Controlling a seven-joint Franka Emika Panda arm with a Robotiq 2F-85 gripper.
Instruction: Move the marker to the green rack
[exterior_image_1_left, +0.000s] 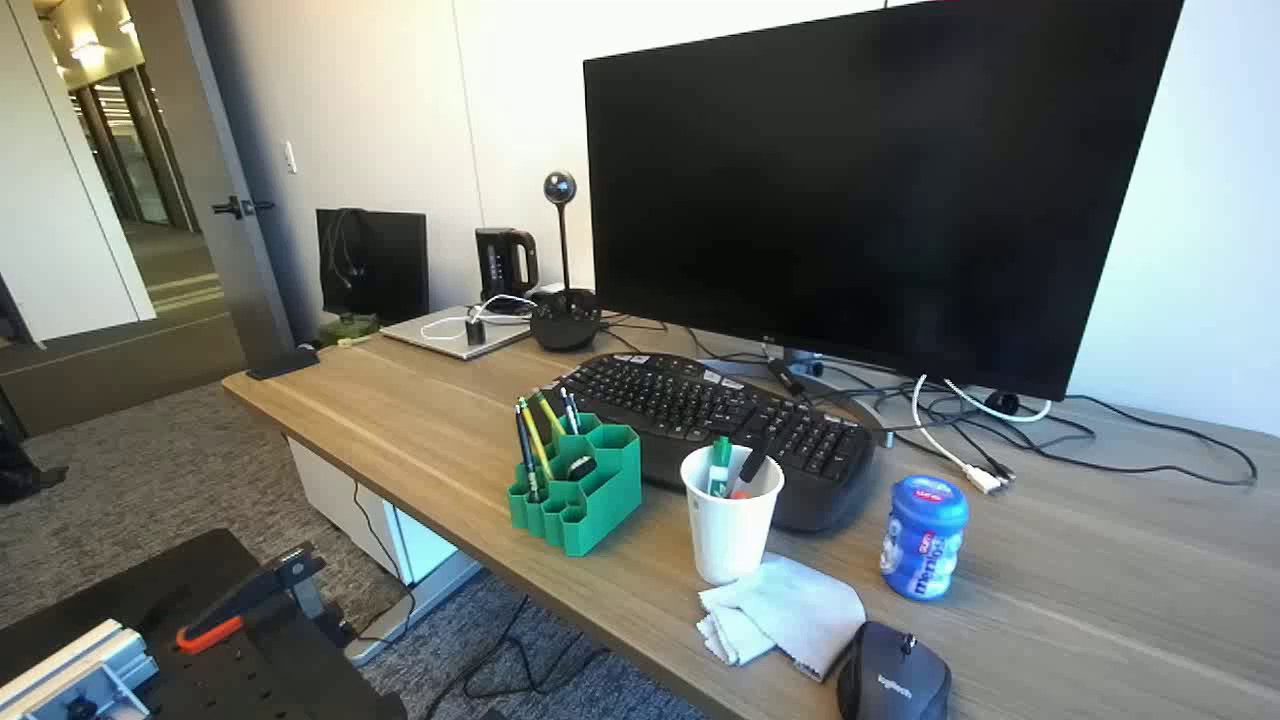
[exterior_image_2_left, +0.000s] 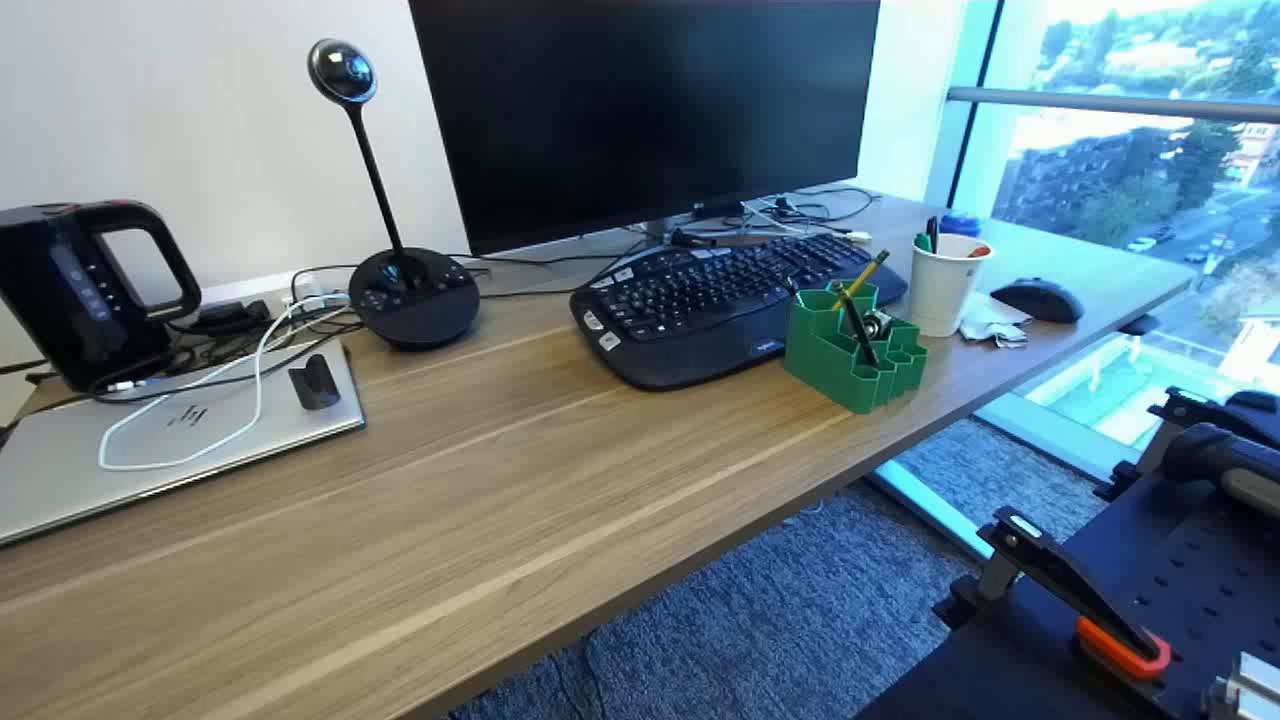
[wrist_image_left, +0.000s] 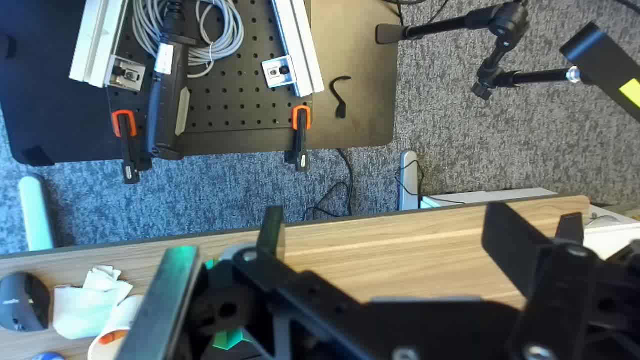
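A dark marker (exterior_image_1_left: 752, 463) leans inside the white paper cup (exterior_image_1_left: 728, 535), beside a green-capped marker (exterior_image_1_left: 719, 466) and something orange-red. The same cup (exterior_image_2_left: 940, 292) shows in an exterior view with the dark marker (exterior_image_2_left: 932, 232) poking above its rim. Next to it stands the green rack (exterior_image_1_left: 612, 500), with pens and pencils in several compartments; both exterior views show it, here too the rack (exterior_image_2_left: 825, 362). My gripper (wrist_image_left: 392, 225) appears only in the wrist view, open, with nothing between its fingers. It hides most of the rack there, leaving a green corner (wrist_image_left: 227, 339).
Behind the rack and cup lies a black keyboard (exterior_image_1_left: 700, 410), below a large monitor (exterior_image_1_left: 850, 200). A grey cloth (exterior_image_1_left: 790, 610), a mouse (exterior_image_1_left: 893, 675) and a blue gum bottle (exterior_image_1_left: 925, 540) are near the cup. A laptop (exterior_image_2_left: 150, 440) and webcam stand (exterior_image_2_left: 415, 298) occupy the far end.
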